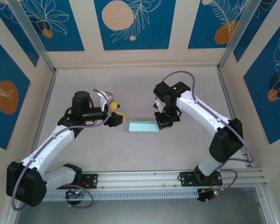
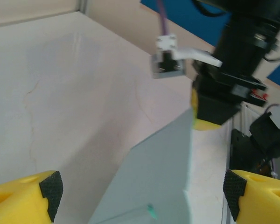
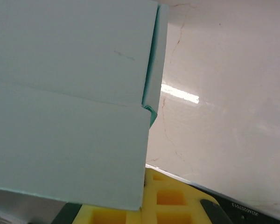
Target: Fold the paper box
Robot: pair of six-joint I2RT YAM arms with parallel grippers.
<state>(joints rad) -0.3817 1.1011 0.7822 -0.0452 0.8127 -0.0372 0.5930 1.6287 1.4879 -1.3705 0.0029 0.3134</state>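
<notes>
Paper box point(image 1: 143, 127) lies midway between the table's point(image 1: 130, 84) side edges, long axis left to right. Left gripper point(image 1: 120, 118), jaws wide, faces its left end, just beside. Right gripper point(image 1: 164, 125), closed, is at its right end.

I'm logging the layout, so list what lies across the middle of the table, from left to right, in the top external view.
Yellow-tipped left gripper, jaws open → pale light-blue flat card paper box → black right gripper at the box's right end.
</notes>
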